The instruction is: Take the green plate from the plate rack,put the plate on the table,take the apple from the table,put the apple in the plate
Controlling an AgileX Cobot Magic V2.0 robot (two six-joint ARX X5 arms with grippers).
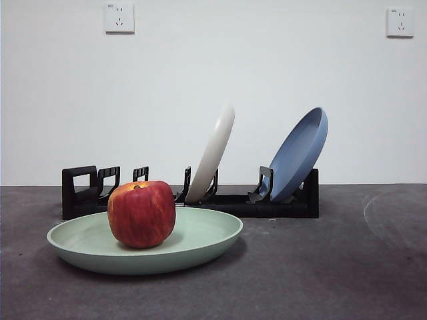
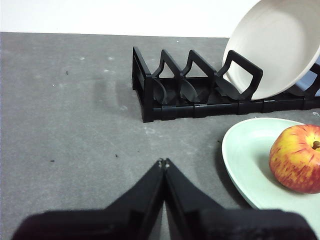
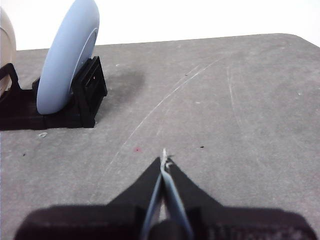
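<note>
Already the apple [image 1: 141,213] is seated in the green plate [image 1: 200,235], so both grippers, left gripper [image 2: 164,162] and right gripper [image 3: 164,161], are held closed, empty, well clear.

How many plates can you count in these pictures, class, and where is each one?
3. The green plate lies flat on the table with the apple on it. The white plate and the blue plate stand leaning in the rack.

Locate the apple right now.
In the front view the apple sits in the green plate on the table, left of centre, just in front of the plate rack; neither arm is touching it.
</note>
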